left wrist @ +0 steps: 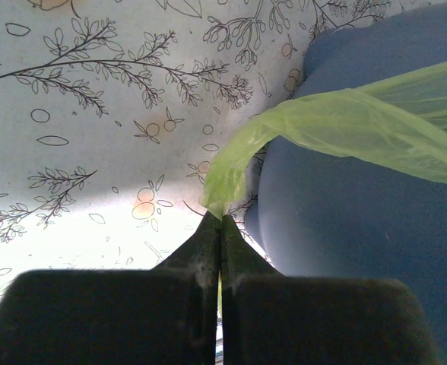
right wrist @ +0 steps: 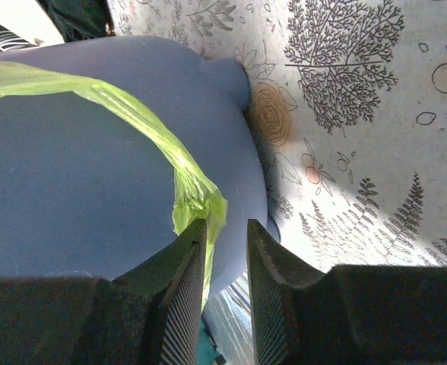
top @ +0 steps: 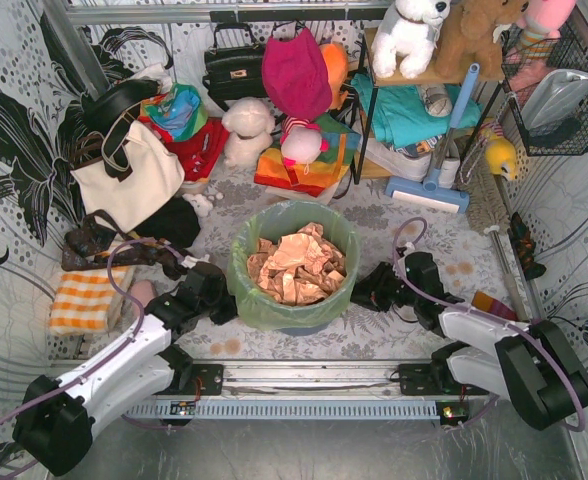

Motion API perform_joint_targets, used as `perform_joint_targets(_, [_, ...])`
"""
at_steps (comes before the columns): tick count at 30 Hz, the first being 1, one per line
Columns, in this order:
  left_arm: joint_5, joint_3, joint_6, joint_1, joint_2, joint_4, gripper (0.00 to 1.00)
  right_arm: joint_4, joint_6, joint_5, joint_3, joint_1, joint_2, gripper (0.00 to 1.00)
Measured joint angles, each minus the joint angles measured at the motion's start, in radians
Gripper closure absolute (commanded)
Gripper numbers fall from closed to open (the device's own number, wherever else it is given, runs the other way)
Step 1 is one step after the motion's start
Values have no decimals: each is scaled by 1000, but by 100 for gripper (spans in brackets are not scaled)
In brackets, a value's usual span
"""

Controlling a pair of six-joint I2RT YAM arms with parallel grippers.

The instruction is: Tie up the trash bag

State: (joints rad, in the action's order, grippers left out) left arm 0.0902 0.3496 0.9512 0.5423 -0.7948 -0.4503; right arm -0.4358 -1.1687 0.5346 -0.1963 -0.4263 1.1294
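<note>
1. Left fingers (left wrist: 208, 251) are pressed tight together, and the very tip of a green flap is pinched right at their ends, which looks like a thin bite
2. Right fingers (right wrist: 189, 266) stand a little apart with a clear gap between them; a crumpled flap hangs against the inner face of one finger, touching it but not clamped
3. Both flaps belong to the bag (top: 242, 272), which lines the bin (left wrist: 345, 228) mid-desk (top: 384, 225), between the two arms, with its film folded down over the rim
4. The mouth is wide open, the paper (top: 296, 265) is in plain sight, and there's no knot anywhere
5. I'd call it early days: one side is gripped and the other only lined up
6. Left to do, as I judge it: close on the right flap, lift both flaps off the rim, bring them together over the paper, then cross and knot them
</note>
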Motion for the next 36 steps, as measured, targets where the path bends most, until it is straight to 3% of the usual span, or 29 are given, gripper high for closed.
perform_joint_targets(13, [7, 0, -3, 0, -10, 0, 100, -41, -141, -79, 53, 0, -146, 60])
perform_joint_targets(20, [7, 1, -4, 0, -16, 0, 100, -95, -178, -85, 62, 0, -117, 58])
perform_joint_targets(27, [7, 2, -3, 0, -16, 0, 100, -201, -209, -82, 86, -8, -7, 61])
perform_joint_targets(36, [7, 2, -3, 0, -20, 0, 100, -402, -289, -78, 145, -18, 126, 73])
